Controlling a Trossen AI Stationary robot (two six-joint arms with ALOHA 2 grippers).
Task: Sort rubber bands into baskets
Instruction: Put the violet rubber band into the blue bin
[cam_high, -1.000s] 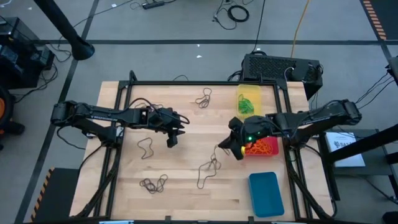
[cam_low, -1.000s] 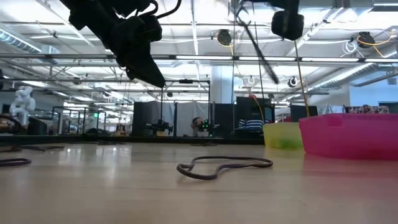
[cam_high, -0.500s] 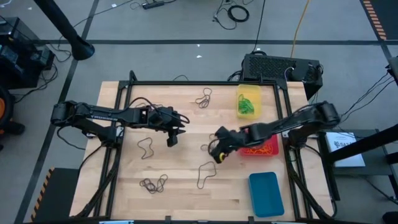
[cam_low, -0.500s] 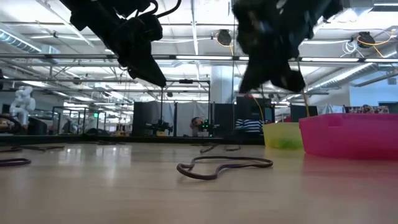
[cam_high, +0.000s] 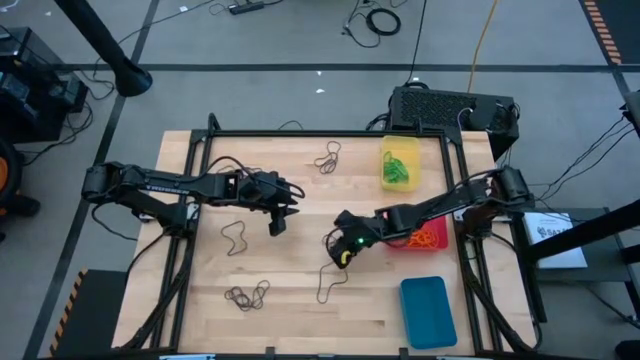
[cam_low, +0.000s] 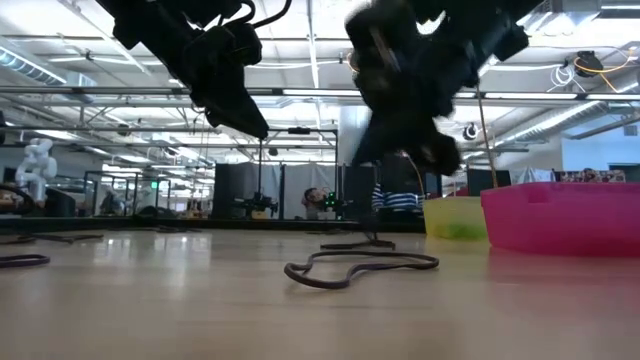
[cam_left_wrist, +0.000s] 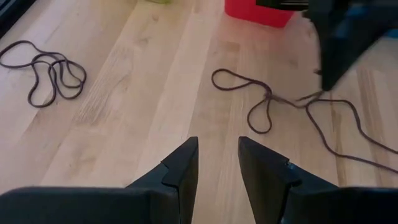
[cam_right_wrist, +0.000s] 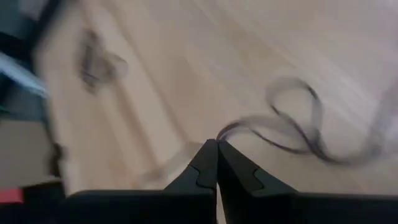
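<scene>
Where right jaws meet: dark band (cam_right_wrist: 292, 127) ahead.

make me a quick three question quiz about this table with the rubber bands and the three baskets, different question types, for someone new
1. True or false: the blue basket holds orange rubber bands.
2. Multiple choice: the right tool is
A. over the yellow basket
B. over the wood near the middle of the table, by a dark band
C. parked off the table
3. Fill in: the green bands lie in the ____ basket.

Key
1. False. The blue basket shows no bands; the orange bands are in the red basket.
2. B. Its fingers are shut. The left tool hangs open over the table's left half.
3. Yellow.
</scene>
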